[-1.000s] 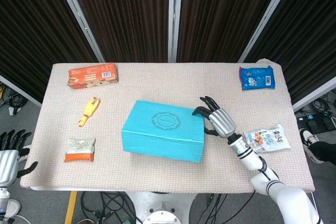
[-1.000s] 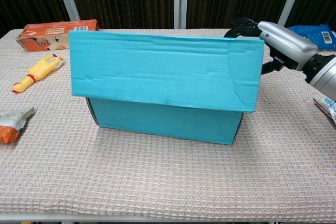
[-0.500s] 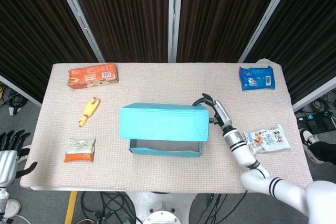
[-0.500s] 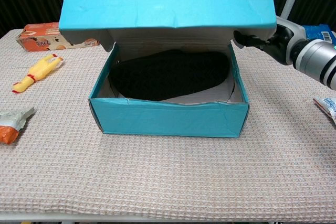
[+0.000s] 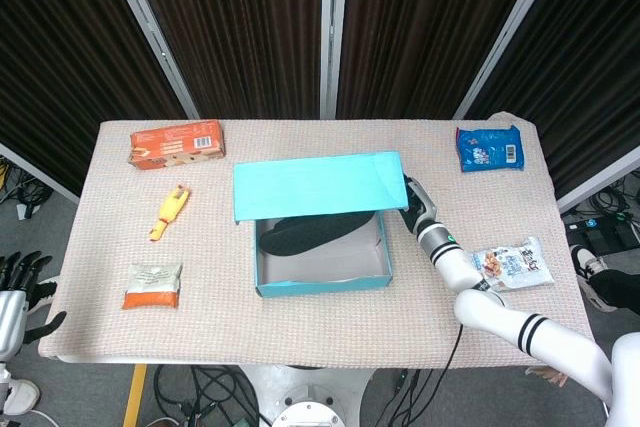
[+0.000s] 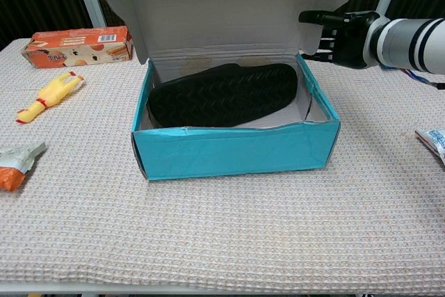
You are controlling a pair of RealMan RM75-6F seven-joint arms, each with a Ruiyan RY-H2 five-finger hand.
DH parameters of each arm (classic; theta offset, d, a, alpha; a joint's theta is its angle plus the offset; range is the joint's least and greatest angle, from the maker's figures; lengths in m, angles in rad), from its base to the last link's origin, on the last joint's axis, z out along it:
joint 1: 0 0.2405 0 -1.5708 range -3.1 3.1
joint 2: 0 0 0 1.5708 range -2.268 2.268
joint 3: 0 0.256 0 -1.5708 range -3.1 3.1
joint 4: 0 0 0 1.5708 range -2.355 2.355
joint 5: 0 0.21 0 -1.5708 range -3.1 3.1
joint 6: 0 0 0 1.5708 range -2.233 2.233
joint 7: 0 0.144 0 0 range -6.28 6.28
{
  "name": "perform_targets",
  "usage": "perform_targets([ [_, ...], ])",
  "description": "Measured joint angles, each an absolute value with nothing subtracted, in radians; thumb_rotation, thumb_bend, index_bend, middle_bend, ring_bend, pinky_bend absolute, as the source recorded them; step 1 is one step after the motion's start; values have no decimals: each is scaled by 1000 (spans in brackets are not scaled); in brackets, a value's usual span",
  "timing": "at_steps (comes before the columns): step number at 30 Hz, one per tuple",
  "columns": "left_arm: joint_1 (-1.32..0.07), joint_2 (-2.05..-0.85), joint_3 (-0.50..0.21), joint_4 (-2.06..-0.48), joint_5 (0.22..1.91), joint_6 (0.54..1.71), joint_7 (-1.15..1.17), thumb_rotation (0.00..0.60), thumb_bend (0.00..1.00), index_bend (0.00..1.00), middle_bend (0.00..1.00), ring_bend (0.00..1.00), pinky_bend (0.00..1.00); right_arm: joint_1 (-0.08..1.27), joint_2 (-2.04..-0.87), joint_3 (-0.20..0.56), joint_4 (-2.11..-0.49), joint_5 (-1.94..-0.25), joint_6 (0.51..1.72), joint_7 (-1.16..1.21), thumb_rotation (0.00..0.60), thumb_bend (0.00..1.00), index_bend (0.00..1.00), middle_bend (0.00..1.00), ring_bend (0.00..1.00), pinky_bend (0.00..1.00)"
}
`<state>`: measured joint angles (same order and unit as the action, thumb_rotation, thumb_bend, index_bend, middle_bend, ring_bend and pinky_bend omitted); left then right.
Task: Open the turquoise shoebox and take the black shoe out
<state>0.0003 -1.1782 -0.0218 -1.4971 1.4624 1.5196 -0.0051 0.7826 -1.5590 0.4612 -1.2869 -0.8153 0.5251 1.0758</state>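
The turquoise shoebox (image 5: 322,269) (image 6: 236,152) stands open in the middle of the table. Its lid (image 5: 316,187) (image 6: 236,5) is tipped up, and its white inside faces the chest view. A black shoe (image 5: 312,234) (image 6: 221,94) lies on its side in the box, sole toward the front. My right hand (image 5: 416,199) (image 6: 342,30) is beside the lid's right edge, at the box's back right corner; its fingers are spread and reach the lid's edge, gripping nothing. My left hand (image 5: 14,285) hangs off the table's near left corner with fingers apart, holding nothing.
An orange carton (image 5: 177,144) (image 6: 76,41) lies at the back left, with a yellow toy (image 5: 170,212) (image 6: 50,95) in front of it. An orange and white packet (image 5: 152,285) is near the front left. A blue packet (image 5: 490,147) and a white snack packet (image 5: 510,265) lie on the right.
The lid has swung from closed to about upright, uncovering the black shoe. My right hand followed the lid's right edge toward the back. The left hand stayed put.
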Motion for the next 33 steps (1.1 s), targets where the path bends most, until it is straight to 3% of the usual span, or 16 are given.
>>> perform_targets([
  [3, 2, -1175, -22, -1496, 1463, 1521, -11, 600, 160, 168, 106, 44, 57, 802, -1571, 474, -1276, -778, 562, 1007, 600, 95, 0, 1, 0, 0],
  [12, 6, -1162, -22, -1507, 1468, 1528, -14, 600, 160, 168, 106, 44, 57, 869, -1588, 566, -1276, -584, 672, 825, 600, 87, 0, 0, 0, 0],
  [19, 12, -1162, -18, -1514, 1473, 1535, -14, 600, 160, 168, 106, 44, 57, 906, -1604, 570, -1277, -548, 826, 661, 600, 90, 0, 0, 0, 0],
  [23, 9, -1159, -19, -1512, 1475, 1530, -15, 600, 160, 168, 106, 44, 57, 895, -1619, 512, -1278, -680, 1011, 580, 600, 91, 0, 0, 0, 0],
  [26, 7, -1159, -20, -1515, 1476, 1530, -11, 600, 160, 167, 106, 45, 57, 881, -1600, 434, -1296, -847, 1075, 536, 600, 91, 0, 11, 0, 0],
  [33, 6, -1161, -18, -1520, 1480, 1527, -9, 600, 160, 168, 106, 44, 57, 894, -1478, 244, -1372, -1182, 967, 329, 600, 82, 10, 151, 0, 0],
])
